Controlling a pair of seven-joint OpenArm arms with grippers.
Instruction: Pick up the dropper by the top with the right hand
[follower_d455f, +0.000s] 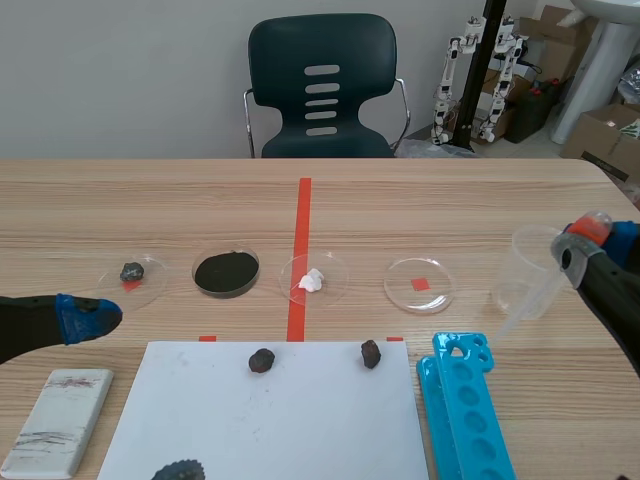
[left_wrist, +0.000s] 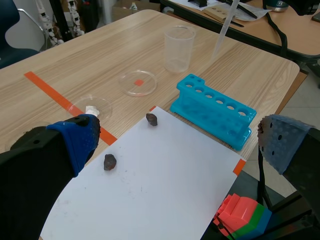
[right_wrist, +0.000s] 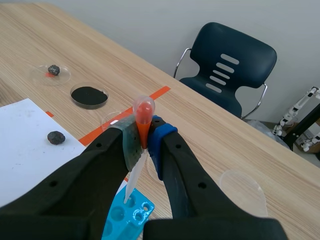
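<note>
Wood table (follower_d455f: 150, 210) w/ chair (follower_d455f: 322, 90) behind; right hand (right_wrist: 143, 142) grips dropper (right_wrist: 144, 112) top, left hand (left_wrist: 180, 140) wide.

2 matte black arms (follower_d455f: 25, 328), each gripper with 2 thick rounded black fingers; left gripper (left_wrist: 177, 142) has dotted blue pads (left_wrist: 77, 140), right gripper (right_wrist: 145, 145) 1 grey-green, 1 blue.

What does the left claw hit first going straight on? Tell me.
Probably the blue test-tube rack, across the white sheet; how high the left claw rides is unclear.
</note>
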